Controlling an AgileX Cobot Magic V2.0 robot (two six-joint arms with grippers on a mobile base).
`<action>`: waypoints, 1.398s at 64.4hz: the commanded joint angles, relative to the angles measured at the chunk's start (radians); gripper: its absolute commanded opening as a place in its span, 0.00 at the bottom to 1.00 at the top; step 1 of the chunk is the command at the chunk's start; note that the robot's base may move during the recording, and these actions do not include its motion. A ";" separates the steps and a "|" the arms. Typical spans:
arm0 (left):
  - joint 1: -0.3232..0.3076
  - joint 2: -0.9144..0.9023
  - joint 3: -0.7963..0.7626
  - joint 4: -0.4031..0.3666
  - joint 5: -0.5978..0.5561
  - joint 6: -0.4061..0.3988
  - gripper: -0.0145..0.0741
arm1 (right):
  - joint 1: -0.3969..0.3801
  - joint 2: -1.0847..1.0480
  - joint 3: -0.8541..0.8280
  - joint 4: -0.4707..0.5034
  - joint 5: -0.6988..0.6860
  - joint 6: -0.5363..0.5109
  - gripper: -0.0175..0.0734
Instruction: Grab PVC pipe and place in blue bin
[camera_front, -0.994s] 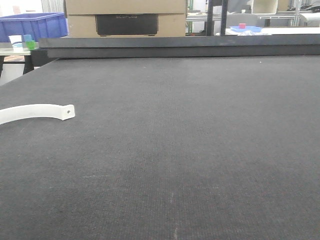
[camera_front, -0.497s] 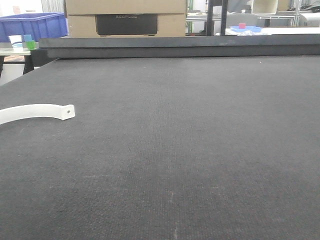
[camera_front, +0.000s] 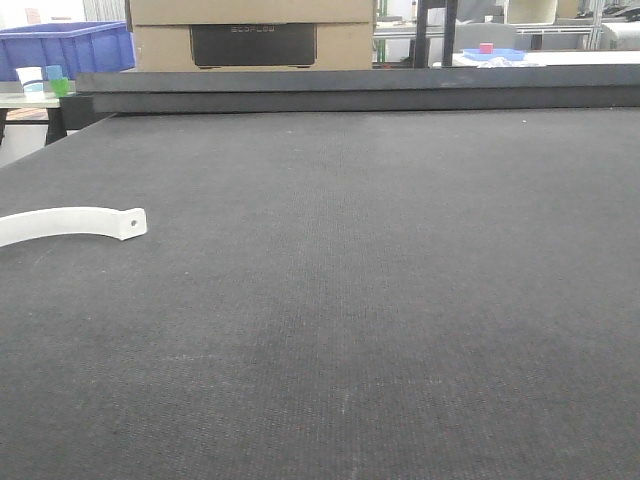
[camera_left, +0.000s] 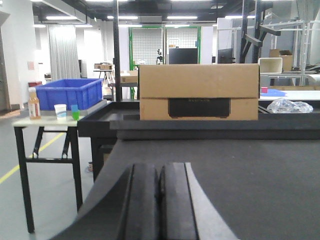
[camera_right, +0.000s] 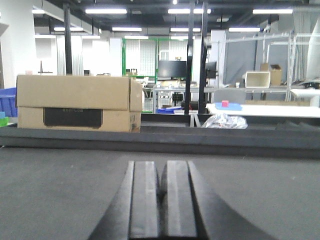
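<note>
Task not yet begun: PVC pipe (camera_front: 75, 222) lies free at the worktop's (camera_front: 400, 300) left edge, blue bin (camera_front: 65, 45) well apart beyond the far-left corner; left tool (camera_left: 159, 170) and right tool (camera_right: 162, 167) closed, empty

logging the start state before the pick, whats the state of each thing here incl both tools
PVC pipe: lying flat on the table, not gripped
blue bin: upright on the side table, top open
left tool: shut, empty
right tool: shut, empty
cardboard box: closed, at the table's far edge
</note>
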 joint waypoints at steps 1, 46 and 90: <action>0.004 0.115 -0.122 0.025 0.044 0.002 0.04 | -0.004 0.090 -0.077 -0.019 0.045 -0.003 0.01; 0.004 0.930 -0.615 -0.094 0.618 0.002 0.04 | -0.004 1.016 -0.469 -0.019 0.733 -0.003 0.01; 0.004 1.064 -0.615 -0.114 0.692 0.002 0.04 | -0.004 1.327 -0.623 0.000 0.859 -0.003 0.40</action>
